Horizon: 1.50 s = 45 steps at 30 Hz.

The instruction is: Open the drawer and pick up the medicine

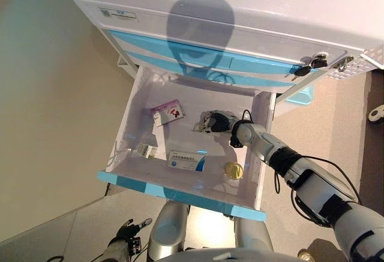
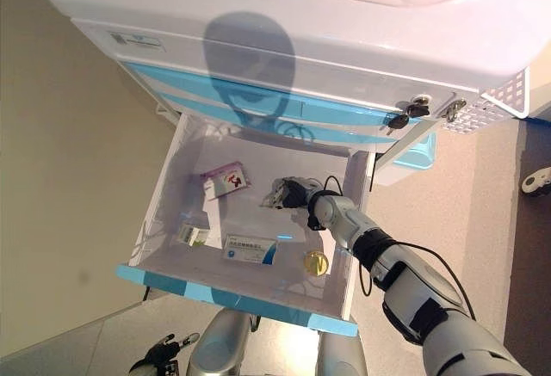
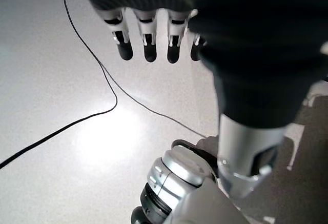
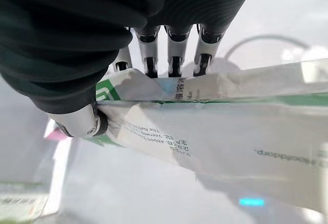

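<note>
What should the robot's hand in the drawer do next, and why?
Probably lift straight up. The right hand already pinches the white and green medicine packet between fingers and thumb, and the open white drawer with the blue front leaves room above.

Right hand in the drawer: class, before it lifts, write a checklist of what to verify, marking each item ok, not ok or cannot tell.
1. Drawer pulled open: ok.
2. Right hand inside the drawer: ok.
3. Fingers and thumb pinching the white medicine pack: ok.
4. Pack clear of the drawer floor: cannot tell.
5. Pink box, blue-striped box and gold cap apart from the hand: ok.
6. Left hand low by the floor, open, out of the way: ok.
</note>
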### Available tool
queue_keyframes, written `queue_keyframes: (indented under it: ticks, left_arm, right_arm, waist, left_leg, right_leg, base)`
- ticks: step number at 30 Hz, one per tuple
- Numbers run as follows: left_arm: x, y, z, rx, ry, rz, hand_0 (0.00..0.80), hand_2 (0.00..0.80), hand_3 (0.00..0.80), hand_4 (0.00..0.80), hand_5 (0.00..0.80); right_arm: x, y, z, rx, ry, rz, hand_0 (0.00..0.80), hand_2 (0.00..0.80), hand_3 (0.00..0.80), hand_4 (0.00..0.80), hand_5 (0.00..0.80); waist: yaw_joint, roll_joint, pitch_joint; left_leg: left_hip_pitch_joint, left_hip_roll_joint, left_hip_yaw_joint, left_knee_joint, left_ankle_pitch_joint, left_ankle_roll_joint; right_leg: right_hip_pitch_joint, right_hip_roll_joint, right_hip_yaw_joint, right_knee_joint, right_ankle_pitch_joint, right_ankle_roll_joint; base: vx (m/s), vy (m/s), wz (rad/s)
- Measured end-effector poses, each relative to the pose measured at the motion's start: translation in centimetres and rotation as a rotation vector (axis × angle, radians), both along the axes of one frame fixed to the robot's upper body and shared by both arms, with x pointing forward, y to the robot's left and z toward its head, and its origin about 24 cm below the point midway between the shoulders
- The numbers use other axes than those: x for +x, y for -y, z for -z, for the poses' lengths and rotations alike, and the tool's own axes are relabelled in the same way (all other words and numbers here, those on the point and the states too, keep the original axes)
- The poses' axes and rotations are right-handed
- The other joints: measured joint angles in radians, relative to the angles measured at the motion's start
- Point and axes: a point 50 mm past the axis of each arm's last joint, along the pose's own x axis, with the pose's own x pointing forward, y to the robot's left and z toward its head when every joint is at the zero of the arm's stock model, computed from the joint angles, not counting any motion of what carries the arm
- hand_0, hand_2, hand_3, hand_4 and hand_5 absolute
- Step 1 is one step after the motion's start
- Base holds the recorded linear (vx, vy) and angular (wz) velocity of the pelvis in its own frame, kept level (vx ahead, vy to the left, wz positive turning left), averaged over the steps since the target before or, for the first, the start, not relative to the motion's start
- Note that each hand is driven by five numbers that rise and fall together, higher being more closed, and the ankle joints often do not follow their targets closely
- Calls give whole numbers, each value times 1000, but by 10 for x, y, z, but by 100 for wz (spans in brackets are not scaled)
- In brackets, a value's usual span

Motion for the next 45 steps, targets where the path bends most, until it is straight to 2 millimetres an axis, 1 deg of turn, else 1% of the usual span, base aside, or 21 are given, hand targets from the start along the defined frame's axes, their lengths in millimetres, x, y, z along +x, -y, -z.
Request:
queue_keyframes:
  ticks: [5, 9, 10, 14, 16, 17, 19, 21, 24, 26, 30, 31, 32, 33, 34, 35, 37, 39, 43, 44, 45]
  left_arm:
    - [0, -6, -2, 0, 4, -1, 0, 0, 0, 0, 0]
    - [0, -9, -2, -8, 7, -17, 0, 0, 0, 0, 0]
    - [0, -10, -3, -10, 11, -28, 0, 0, 0, 0, 0]
    - [0, -15, -4, -2, 14, -28, 0, 0, 0, 0, 0]
    - [2, -17, -5, -5, 22, -32, 0, 0, 0, 0, 0]
    - [1, -20, -6, -5, 26, -46, 0, 0, 0, 0, 0]
    - [0, -24, -7, 0, 27, -55, 0, 0, 0, 0, 0]
    - [1, -27, -8, 4, 28, -62, 0, 0, 0, 0, 0]
    - [-2, -34, -10, 12, 27, -79, 0, 0, 0, 0, 0]
    - [-4, -38, -11, 19, 24, -81, 0, 0, 0, 0, 0]
    - [-5, -42, -12, 25, 21, -83, 0, 0, 0, 0, 0]
    - [-7, -42, -12, 23, 19, -88, 0, 0, 0, 0, 0]
    - [-10, -43, -11, 24, 13, -90, 0, 0, 0, 0, 0]
    - [-19, -43, -9, 25, -9, -94, 0, 0, 0, 0, 0]
    - [-21, -43, -9, 24, -15, -94, 0, 0, 0, 0, 0]
    - [-24, -42, -8, 23, -28, -92, 0, 0, 0, 0, 0]
    - [-25, -42, -7, 27, -36, -79, 0, 0, 0, 0, 0]
    - [-29, -42, -7, 28, -49, -77, 0, 0, 0, 0, 0]
    - [-41, -42, -5, 26, -83, -79, 0, 0, 0, 0, 0]
    - [-44, -41, -4, 25, -93, -82, 0, 0, 0, 0, 0]
    - [-46, -41, -4, 25, -99, -84, 0, 0, 0, 0, 0]
  right_arm:
    - [-12, -10, 6, -2, -93, -95, 800, 800, 800, 800, 800]
    - [-19, -19, -6, 32, -113, -186, 800, 800, 800, 800, 800]
    - [-21, -20, -13, 37, -107, -213, 800, 800, 800, 800, 800]
    - [-24, -19, -29, 49, -92, -266, 800, 800, 800, 800, 800]
    - [-26, -19, -43, 41, -70, -305, 800, 800, 800, 800, 800]
    - [-28, -20, -55, 35, -58, -336, 800, 800, 800, 800, 800]
    - [-30, -22, -67, 40, -37, -375, 800, 800, 800, 800, 800]
    - [-33, -25, -75, 31, -32, -400, 800, 800, 800, 800, 800]
    - [-41, -29, -97, 64, -6, -466, 800, 800, 800, 800, 800]
    - [-41, -31, -110, 81, 15, -486, 800, 800, 800, 800, 800]
    - [-50, -28, -128, 99, 36, -530, 800, 800, 800, 800, 800]
    - [-55, -25, -136, 92, 47, -552, 800, 800, 800, 800, 800]
    - [-57, -25, -139, 93, 51, -560, 800, 800, 800, 800, 800]
    - [-57, -26, -143, 102, 53, -568, 800, 800, 800, 800, 800]
    - [-57, -25, -144, 102, 55, -569, 800, 800, 800, 800, 800]
    - [-58, -23, -150, 92, 70, -572, 800, 800, 800, 800, 800]
    - [-59, -20, -157, 88, 78, -572, 800, 800, 800, 800, 800]
    - [-61, -18, -163, 91, 85, -578, 800, 800, 800, 800, 800]
    - [-65, -15, -184, 104, 116, -593, 800, 800, 800, 800, 800]
    - [-65, -11, -193, 93, 142, -584, 800, 800, 800, 800, 800]
    - [-64, -9, -197, 90, 156, -579, 800, 800, 800, 800, 800]
  waist:
    - [0, 0, 1]
    - [1, -1, 1]
    - [2, -3, 2]
    - [-1, -8, 3]
    - [-3, -14, 2]
    - [-7, -21, -1]
    - [-8, -30, -7]
    - [-7, -35, -10]
    - [-5, -58, -26]
    - [-10, -75, -42]
    - [-15, -93, -76]
    - [-20, -93, -77]
    - [-20, -93, -80]
    - [-28, -96, -107]
    - [-33, -96, -121]
    - [-32, -95, -143]
    - [-33, -92, -151]
    - [-38, -93, -183]
    - [-54, -90, -229]
    - [-57, -89, -237]
    - [-56, -90, -244]
  left_leg:
    - [0, 0, 2, 0, 1, 1]
    - [4, 1, 10, -1, 2, 2]
    - [9, 1, 18, -1, 2, 3]
    - [45, 5, 24, -6, -3, 4]
    - [54, 11, 26, -6, -5, 1]
    - [58, 14, 26, -6, -6, -1]
    - [61, 17, 27, -5, -8, -2]
    - [62, 20, 27, -5, -8, -3]
    - [85, 25, 29, -9, -11, -6]
    - [98, 28, 31, -15, -13, -8]
    - [117, 30, 40, -24, -18, -10]
    - [135, 30, 41, -29, -18, -10]
    - [144, 30, 42, -33, -18, -9]
    - [149, 30, 44, -38, -18, -7]
    - [150, 31, 46, -39, -20, -7]
    - [153, 31, 53, -42, -21, -7]
    - [173, 33, 55, -51, -21, -7]
    - [184, 36, 56, -60, -25, -7]
    - [213, 41, 69, -78, -26, -7]
    - [225, 42, 71, -84, -27, -8]
    - [228, 42, 72, -87, -27, -7]
  right_leg:
    - [-1, 0, 1, 0, 2, -3]
    - [1, 0, 6, -1, 2, -3]
    - [3, 2, 14, -1, 3, -3]
    - [39, 7, 24, -19, 8, -1]
    - [53, 15, 26, -35, 13, 2]
    - [58, 19, 26, -38, 14, 1]
    - [60, 22, 27, -40, 15, 0]
    - [67, 27, 27, -48, 21, -4]
    - [96, 34, 29, -69, 29, -7]
    - [109, 36, 29, -81, 27, -5]
    - [133, 37, 29, -99, 31, -3]
    - [155, 38, 29, -110, 34, -1]
    - [164, 38, 29, -115, 35, 0]
    - [172, 39, 29, -129, 37, 2]
    - [174, 39, 30, -136, 40, 2]
    - [179, 41, 34, -147, 48, 2]
    - [206, 46, 36, -171, 58, 3]
    - [219, 50, 41, -196, 65, 4]
    - [253, 55, 44, -227, 73, 6]
    - [268, 57, 44, -237, 76, 6]
    - [270, 58, 45, -239, 77, 6]
  base:
    - [0, 0, 0]
    - [2, 1, -3]
    - [7, -2, -12]
    - [18, -12, -10]
    - [19, -24, -7]
    - [18, -18, -5]
    - [25, -13, -4]
    - [28, -9, -3]
    - [23, -2, -3]
    - [50, -10, -3]
    - [58, -13, -1]
    - [46, -12, 0]
    - [43, -11, 0]
    - [31, -9, -3]
    - [71, -5, -10]
    - [41, 3, -12]
    - [68, 5, -11]
    - [78, 5, -7]
    - [72, 1, -4]
    - [36, 1, -4]
    - [45, -4, -5]
